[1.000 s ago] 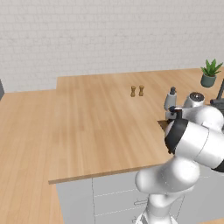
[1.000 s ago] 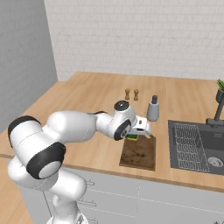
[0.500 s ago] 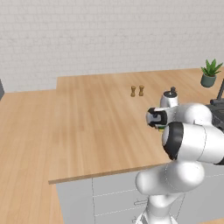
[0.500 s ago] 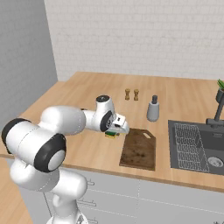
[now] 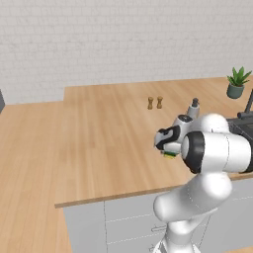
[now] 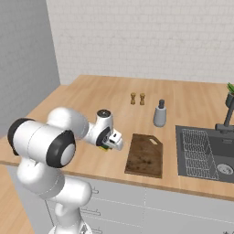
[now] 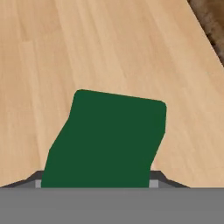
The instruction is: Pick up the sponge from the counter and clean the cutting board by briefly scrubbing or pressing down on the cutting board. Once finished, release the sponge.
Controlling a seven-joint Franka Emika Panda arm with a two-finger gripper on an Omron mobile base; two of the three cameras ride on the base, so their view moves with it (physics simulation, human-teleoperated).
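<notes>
My gripper (image 6: 112, 142) is shut on the sponge (image 6: 107, 146), whose dark green top and yellow underside peek out below the hand. It hangs just over the light wood counter (image 6: 91, 100), a short way left of the dark brown cutting board (image 6: 145, 154). In the left base view the gripper (image 5: 167, 148) holds the sponge (image 5: 171, 155) in front of the arm's big white link, which hides the board. In the hand view the sponge's green face (image 7: 107, 140) covers the fingers, with counter planks (image 7: 65, 48) beyond and a corner of the cutting board (image 7: 213, 17) at the top right.
Two small shakers (image 6: 137, 98) and a grey dispenser bottle (image 6: 159, 114) stand behind the board. A dark sink (image 6: 205, 155) with a faucet (image 6: 227, 116) lies to the right, and a potted plant (image 5: 237, 84) sits at the far right. The counter's front edge (image 5: 113, 195) is close.
The arm has swung left, carrying the sponge from over the cutting board to over the bare counter beside it. The jaws have stayed shut on the sponge.
</notes>
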